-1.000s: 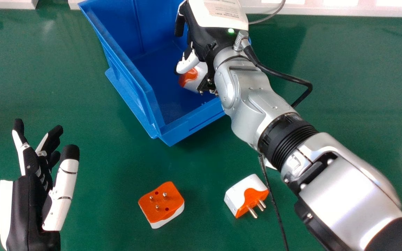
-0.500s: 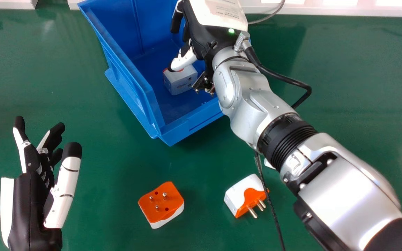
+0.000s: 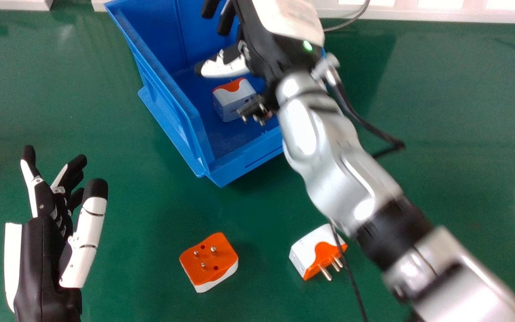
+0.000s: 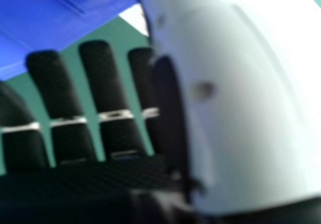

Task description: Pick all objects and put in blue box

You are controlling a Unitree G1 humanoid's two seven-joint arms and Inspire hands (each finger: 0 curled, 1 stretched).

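The right hand (image 3: pixel 270 50) has let go: its fingers, curled on the white-and-orange adapter (image 3: pixel 233 102) a second ago, are still mostly closed, nothing held. That adapter rests inside the blue box (image 3: pixel 249 162), so it looks delivered. A pins-up adapter (image 3: pixel 208 264) and a side-lying adapter (image 3: pixel 312 251) remain towards the bench's near edge, probably next.

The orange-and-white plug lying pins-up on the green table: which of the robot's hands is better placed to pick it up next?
Left, I'd say. The left hand is open, empty and looks nearer the plug, while the right hand is over the blue box.
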